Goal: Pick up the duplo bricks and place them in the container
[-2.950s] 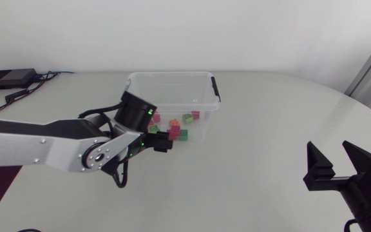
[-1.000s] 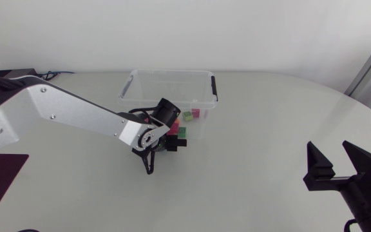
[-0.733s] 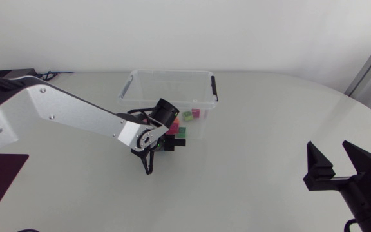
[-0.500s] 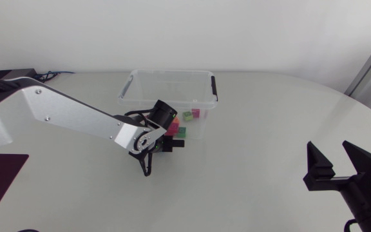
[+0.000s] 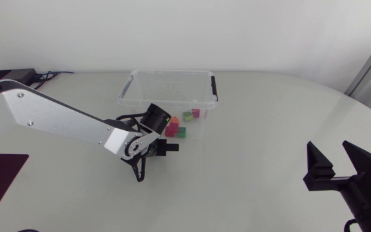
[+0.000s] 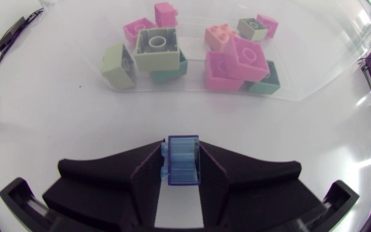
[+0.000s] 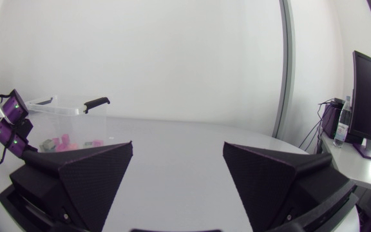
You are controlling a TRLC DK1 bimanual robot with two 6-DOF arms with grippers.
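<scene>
Brick (image 6: 180,160), blue: we hold it pinched in our left gripper (image 5: 166,147), which has come down to the table just in front of the container (image 5: 170,72); lift and drop remain. Right gripper (image 5: 335,164) spread.

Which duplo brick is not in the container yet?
The translucent blue brick, clamped between the fingers of the left gripper just short of the clear container; the pink, green and orange bricks all lie inside it.

The blue brick (image 6: 181,161) is hidden in its lower part between my left gripper's (image 6: 180,147) fingers. I note a teal brick (image 6: 267,74) lying mostly behind pink bricks (image 6: 240,61). The head view's corner cuts off my right arm (image 5: 366,190).
</scene>
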